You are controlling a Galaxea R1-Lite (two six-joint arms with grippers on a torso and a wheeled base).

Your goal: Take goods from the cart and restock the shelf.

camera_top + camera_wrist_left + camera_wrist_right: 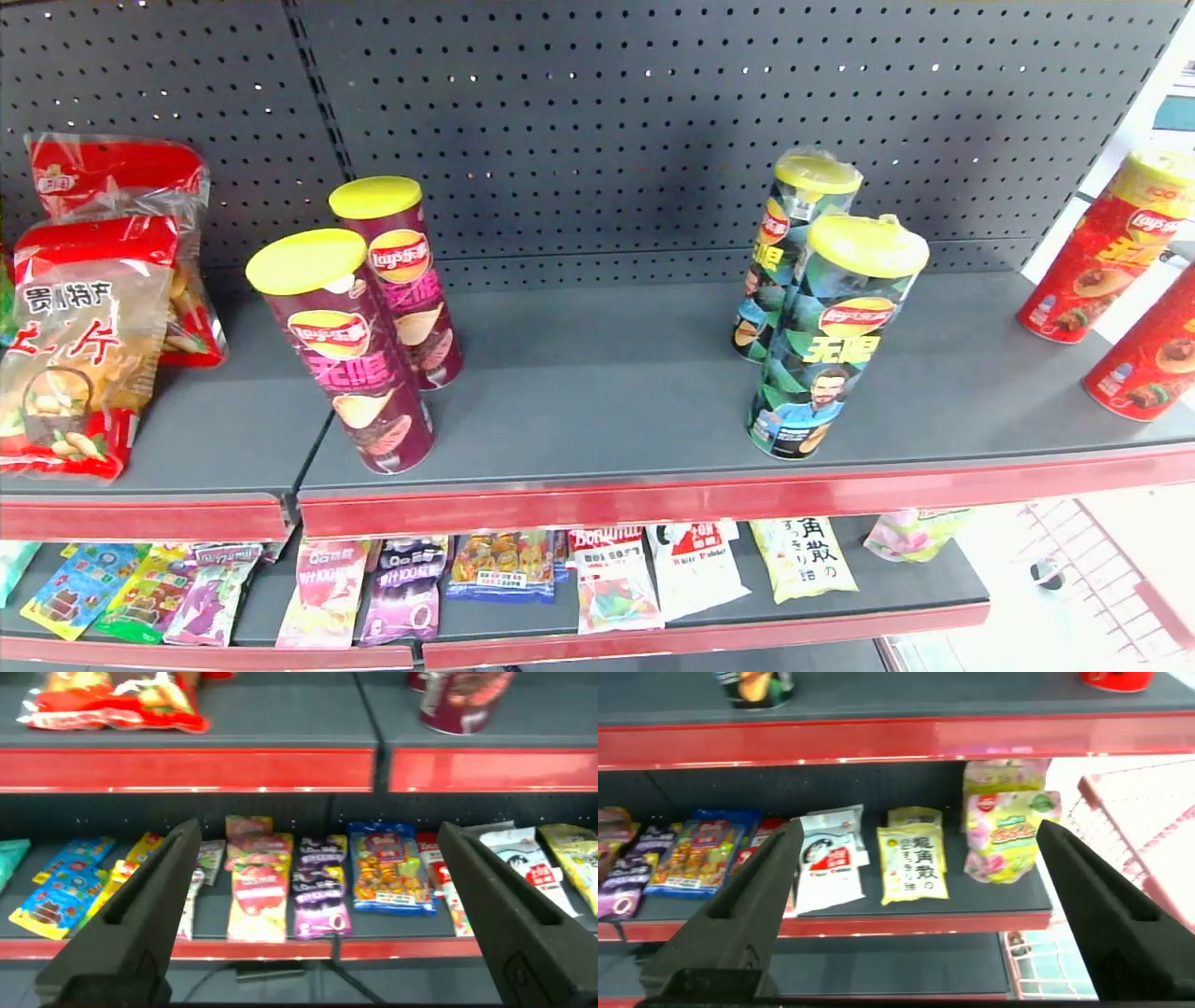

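L jaws released, empty: pink pouch (257, 896) & purple pouch (320, 896) on lower shelf (280, 949) lie beyond gap btwn them. R jaws released, empty: white pack (827, 863), yellow pack (913, 863) likewise.

A shop. Its grey shelf (607, 373), with red front rail (653, 499) and pegboard back (607, 112), holds chip cans (347, 355) above snack packets (327, 593).
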